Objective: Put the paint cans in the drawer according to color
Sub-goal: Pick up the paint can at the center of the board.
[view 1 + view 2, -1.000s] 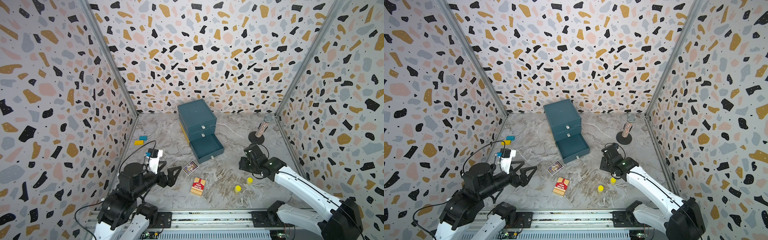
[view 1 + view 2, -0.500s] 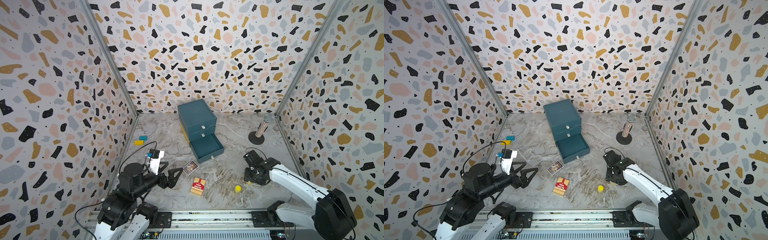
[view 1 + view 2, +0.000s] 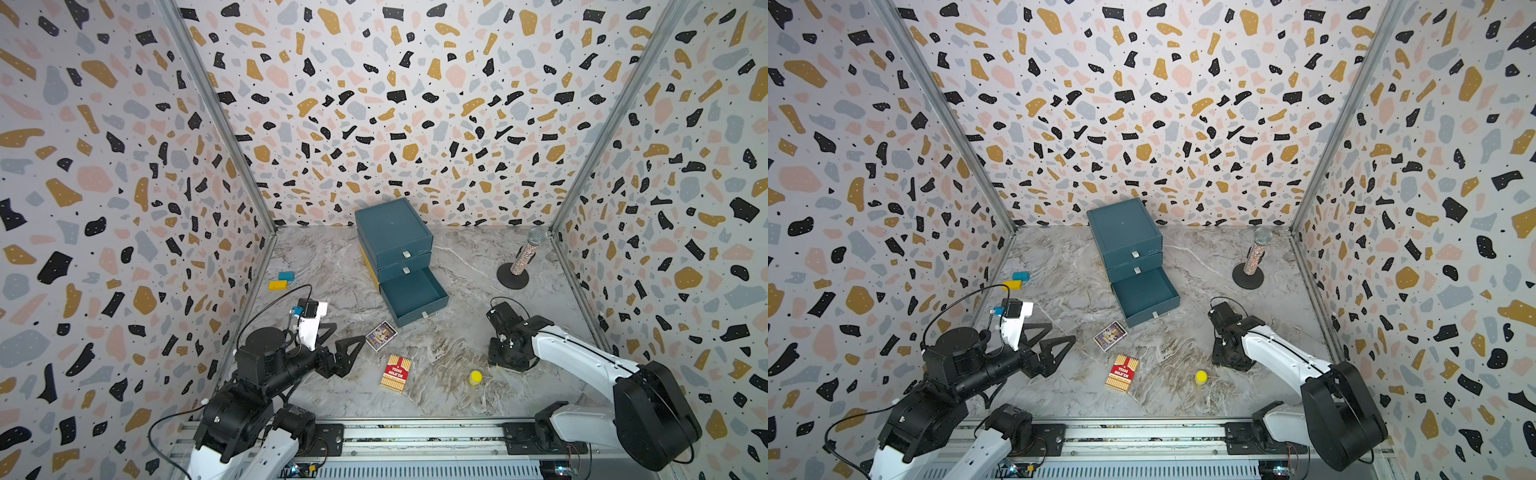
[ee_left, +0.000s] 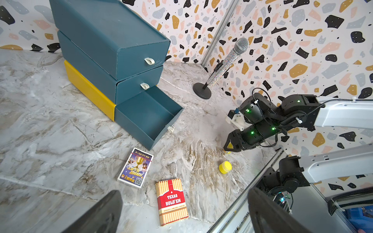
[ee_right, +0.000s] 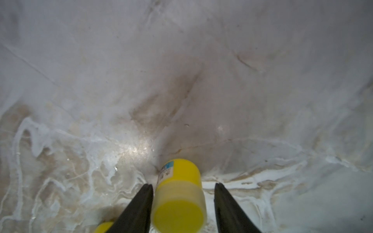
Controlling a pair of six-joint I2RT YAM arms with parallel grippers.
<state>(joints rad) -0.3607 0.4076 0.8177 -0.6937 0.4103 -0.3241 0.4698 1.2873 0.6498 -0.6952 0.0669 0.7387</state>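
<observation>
The drawer (image 3: 392, 232) (image 3: 1123, 228) (image 4: 113, 30) is a dark teal stack; its bottom tray (image 3: 413, 295) is pulled out and looks empty. Of the paint cans, two yellow ones show. One stands free on the floor (image 3: 475, 377) (image 3: 1201, 377) (image 4: 225, 167). The other (image 5: 179, 193) stands between the fingers of my right gripper (image 5: 183, 184) (image 3: 505, 365), which points down at the floor. One finger touches it and a gap remains at the other, so the gripper is open. My left gripper (image 3: 350, 333) (image 4: 183, 190) hovers open and empty near the card boxes.
A red Texas Hold'em card box (image 3: 395, 372) and a purple card box (image 3: 381, 336) lie in front of the open tray. A microphone on a round stand (image 3: 525, 257) is at the back right. Blue (image 3: 286, 275) and yellow (image 3: 277, 285) blocks lie by the left wall.
My right gripper has moved toward the front and come down over one yellow can, which is now hidden under it in the top views. The left arm has not moved.
</observation>
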